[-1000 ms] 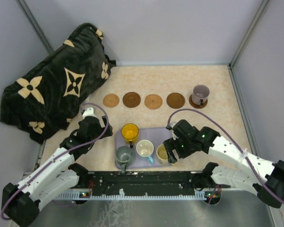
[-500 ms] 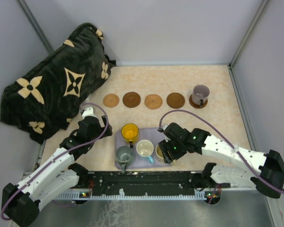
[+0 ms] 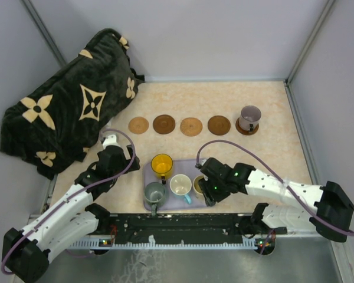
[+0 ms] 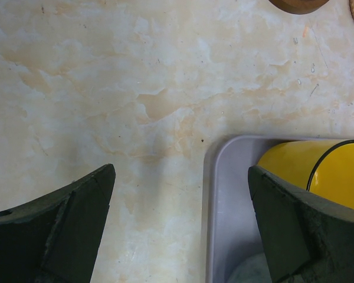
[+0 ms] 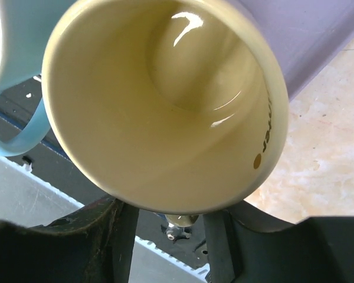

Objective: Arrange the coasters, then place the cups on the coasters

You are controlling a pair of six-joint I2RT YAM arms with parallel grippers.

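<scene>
Top external: five coasters [image 3: 190, 126] lined beyond the tray [image 3: 183, 167]; purple-grey mug [image 3: 249, 115] on one; four mugs [image 3: 161, 165] left in tray; right gripper [image 5: 168, 221] at cream mug [image 5: 159, 106], grip unclear; left gripper [image 4: 180, 218] spread beside tray.

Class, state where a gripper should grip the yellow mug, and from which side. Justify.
Likely best: pinch the far rim of the yellow mug from above, one finger inside: it stands upright, mouth open, handle toward the near side, where the white mug crowds it.
</scene>
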